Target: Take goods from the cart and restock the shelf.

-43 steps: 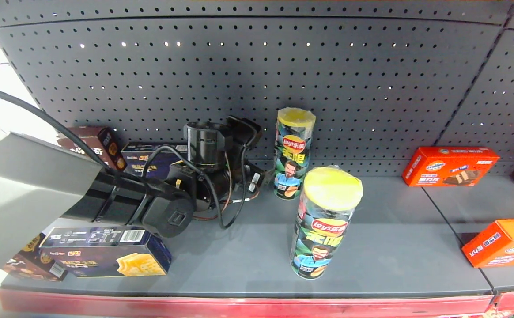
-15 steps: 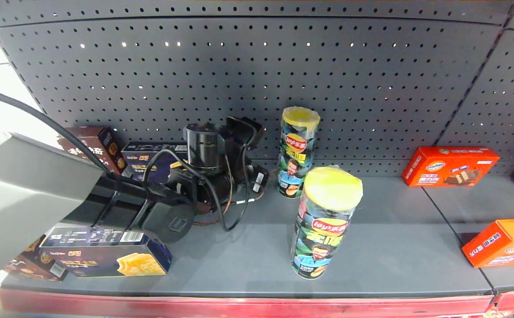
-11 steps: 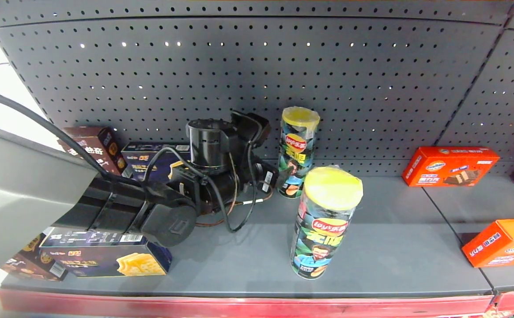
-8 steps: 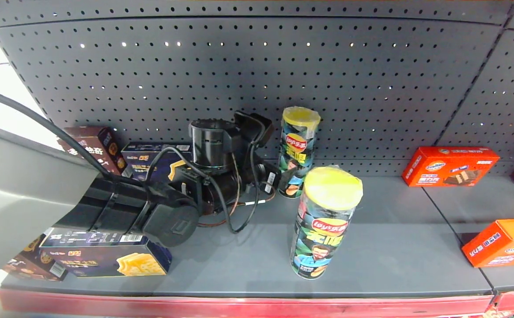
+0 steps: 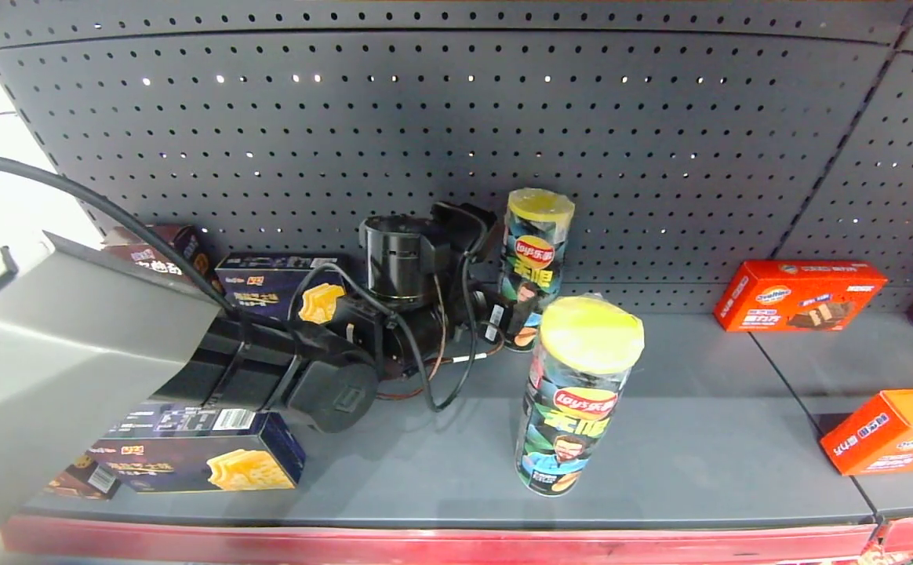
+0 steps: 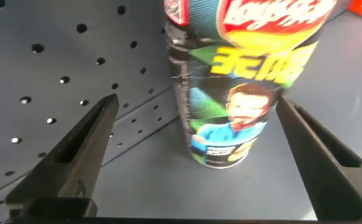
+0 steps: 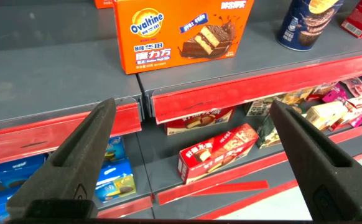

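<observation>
Left gripper (image 6: 196, 104): fingers (image 6: 75, 155) spread, nothing pinched | rear chip can (image 5: 536, 267) found upright at back of shelf (image 5: 700, 439), between the fingers, touching the right one, clear of the left, long axis vertical | left arm (image 5: 268, 369) judged nearer.
</observation>
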{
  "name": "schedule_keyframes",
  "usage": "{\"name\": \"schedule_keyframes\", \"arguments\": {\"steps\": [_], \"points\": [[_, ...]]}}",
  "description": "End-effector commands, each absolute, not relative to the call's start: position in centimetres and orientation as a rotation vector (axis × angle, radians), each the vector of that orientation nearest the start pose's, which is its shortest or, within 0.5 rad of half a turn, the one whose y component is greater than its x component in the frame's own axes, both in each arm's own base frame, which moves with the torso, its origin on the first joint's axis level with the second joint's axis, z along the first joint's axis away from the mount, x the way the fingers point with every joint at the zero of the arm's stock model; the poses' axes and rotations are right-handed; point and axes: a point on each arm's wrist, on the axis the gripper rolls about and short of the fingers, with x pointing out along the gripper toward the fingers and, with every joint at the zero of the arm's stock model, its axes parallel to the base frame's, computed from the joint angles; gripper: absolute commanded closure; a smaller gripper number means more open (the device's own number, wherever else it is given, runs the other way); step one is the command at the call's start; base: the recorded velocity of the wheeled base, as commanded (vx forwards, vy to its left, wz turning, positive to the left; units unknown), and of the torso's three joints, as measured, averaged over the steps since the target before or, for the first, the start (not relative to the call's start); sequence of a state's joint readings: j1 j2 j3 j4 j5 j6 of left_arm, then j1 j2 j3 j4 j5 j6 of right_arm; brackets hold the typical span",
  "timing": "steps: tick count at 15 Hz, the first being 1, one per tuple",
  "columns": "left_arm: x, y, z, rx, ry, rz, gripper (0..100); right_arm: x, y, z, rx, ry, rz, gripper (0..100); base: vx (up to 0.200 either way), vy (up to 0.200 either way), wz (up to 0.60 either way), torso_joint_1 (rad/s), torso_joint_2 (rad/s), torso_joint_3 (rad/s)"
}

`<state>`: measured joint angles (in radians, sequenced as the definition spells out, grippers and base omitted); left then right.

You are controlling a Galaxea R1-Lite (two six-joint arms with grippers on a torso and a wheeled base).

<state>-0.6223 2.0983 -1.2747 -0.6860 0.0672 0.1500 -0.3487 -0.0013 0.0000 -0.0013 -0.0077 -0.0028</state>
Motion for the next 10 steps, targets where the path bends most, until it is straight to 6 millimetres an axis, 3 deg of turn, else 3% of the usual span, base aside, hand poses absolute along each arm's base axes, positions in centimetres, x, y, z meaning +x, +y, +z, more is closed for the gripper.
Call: {"name": "schedule_keyframes", "arguments": {"steps": [1,10], "points": [[35.11,-24.99,16.22,0.205,0.123,-0.553,0,-2.15,0.76,7.56,-0.003,-0.001,-0.356,0,0.000,0.000,0.00,0.000,0.00,0.000],[34.62,-24.45,16.00,0.180,0.151,-0.510,0,-2.15,0.76,7.56,-0.003,-0.001,-0.356,0,0.000,0.000,0.00,0.000,0.00,0.000]]}}
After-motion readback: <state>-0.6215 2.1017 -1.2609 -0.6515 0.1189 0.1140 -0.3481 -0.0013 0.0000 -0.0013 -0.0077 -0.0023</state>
